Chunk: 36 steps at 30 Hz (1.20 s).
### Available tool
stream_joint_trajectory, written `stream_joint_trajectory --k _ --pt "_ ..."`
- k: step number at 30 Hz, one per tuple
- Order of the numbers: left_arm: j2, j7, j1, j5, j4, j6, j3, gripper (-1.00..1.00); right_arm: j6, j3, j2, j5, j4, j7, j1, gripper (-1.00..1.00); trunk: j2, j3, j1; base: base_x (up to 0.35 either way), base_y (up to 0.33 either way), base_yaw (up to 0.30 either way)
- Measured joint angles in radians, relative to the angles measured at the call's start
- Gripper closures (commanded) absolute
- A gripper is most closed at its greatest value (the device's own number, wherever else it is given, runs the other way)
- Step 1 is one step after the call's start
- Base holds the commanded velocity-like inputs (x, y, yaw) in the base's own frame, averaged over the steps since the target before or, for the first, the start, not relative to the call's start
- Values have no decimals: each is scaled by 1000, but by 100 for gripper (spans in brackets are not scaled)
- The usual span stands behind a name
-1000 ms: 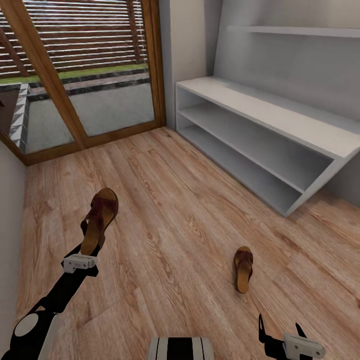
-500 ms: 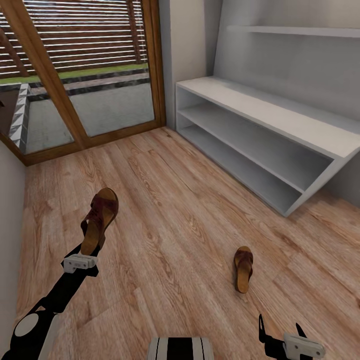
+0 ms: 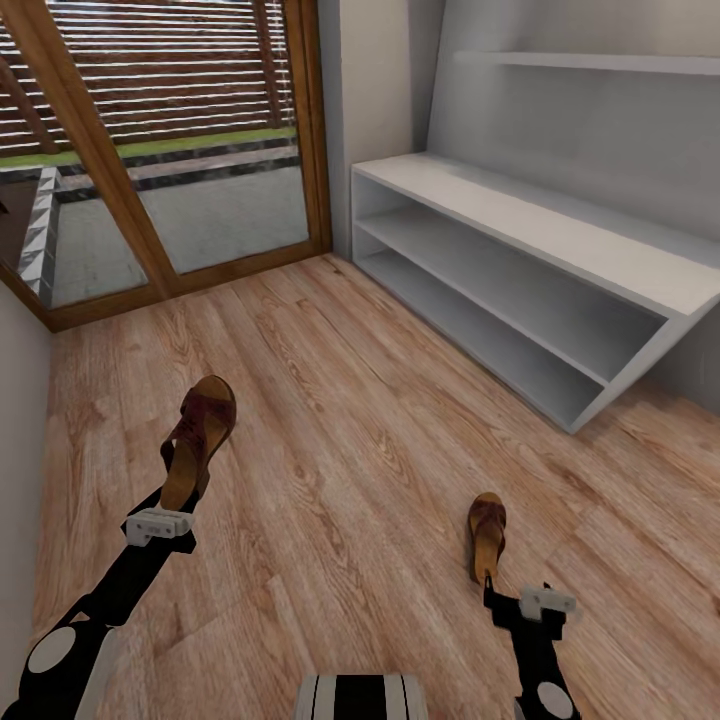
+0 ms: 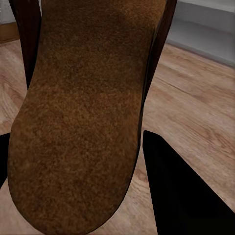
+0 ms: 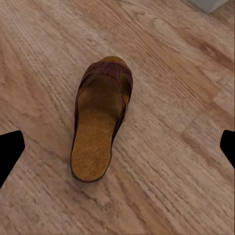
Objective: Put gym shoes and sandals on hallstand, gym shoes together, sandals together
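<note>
One brown sandal point(image 3: 200, 430) hangs above the corridor floor point(image 3: 350, 420) at the left, with my left gripper point(image 3: 185, 472) shut on its heel end. Its tan footbed point(image 4: 83, 122) is close up in the left wrist view, beside a dark finger point(image 4: 181, 196). The other sandal point(image 3: 487, 535) lies flat on the planks at the lower right, toe pointing away. My right gripper point(image 3: 515, 600) hovers open just behind its heel; in the right wrist view that sandal point(image 5: 100, 127) sits between the spread fingertips point(image 5: 10, 154). The white hallstand point(image 3: 520, 215) stands at the right with bare tiers. The gym shoes are out of view.
A wood-framed glass door point(image 3: 170, 150) closes the far end of the corridor. A pale wall point(image 3: 15, 450) runs along the left. The hallstand's high shelf point(image 3: 590, 62) juts out above its top. My base point(image 3: 360, 697) shows at the bottom edge.
My right arm has swung in from the lower right edge to just behind the sandal on the floor. The left arm and its sandal have stayed put.
</note>
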Motion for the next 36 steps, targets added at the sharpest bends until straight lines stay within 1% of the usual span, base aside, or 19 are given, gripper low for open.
stream_joint_trajectory --k 2,5,15,17,18,20,25,28,30,31,33,34,36 --pt "0 0 0 -1 0 0 0 100 6 0 -1 -1 22 0 -29 -100 0 0 0 0 0 0" --pt "0 0 0 -1 0 0 0 100 10 1 1 -4 36 0 -53 -100 0 0 0 0 0 0" --pt "-2 1 0 -1 0 1 -1 100 26 -1 4 -11 25 0 -81 -100 0 0 0 0 0 0" --pt "-3 1 0 -2 1 1 -1 100 43 -2 4 -12 21 1 -87 -100 0 0 0 0 0 0" --pt "-3 1 0 -3 10 1 -2 100 82 -3 3 -14 17 3 -94 -100 0 0 0 0 0 0" --pt "-3 1 -1 -1 16 0 -3 100 108 -3 5 -16 17 3 -98 -100 0 0 0 0 0 0" --pt "-3 1 -2 1 24 0 -3 100 141 -1 10 -20 19 3 -102 -100 0 0 0 0 0 0" --pt "-2 -1 -3 1 25 0 -3 100 148 -2 11 -29 23 3 -102 -100 0 0 0 0 0 0" --pt "-2 -2 -3 1 26 0 -3 100 151 -4 11 -51 25 3 -102 -100 0 0 0 0 0 0" --pt "-2 -2 -3 1 26 0 -3 100 151 -4 11 -52 25 3 -102 -100 0 0 0 0 0 0" --pt "-1 -3 -3 1 26 0 -2 100 154 -4 10 -80 27 3 -102 -100 0 0 0 0 0 0" --pt "-1 -3 -3 1 27 0 -2 100 154 -4 10 -81 27 3 -102 -100 0 0 0 0 0 0" --pt "-1 -3 -3 1 27 0 -2 100 155 -5 8 -104 28 3 -101 -100 0 0 0 0 0 0"
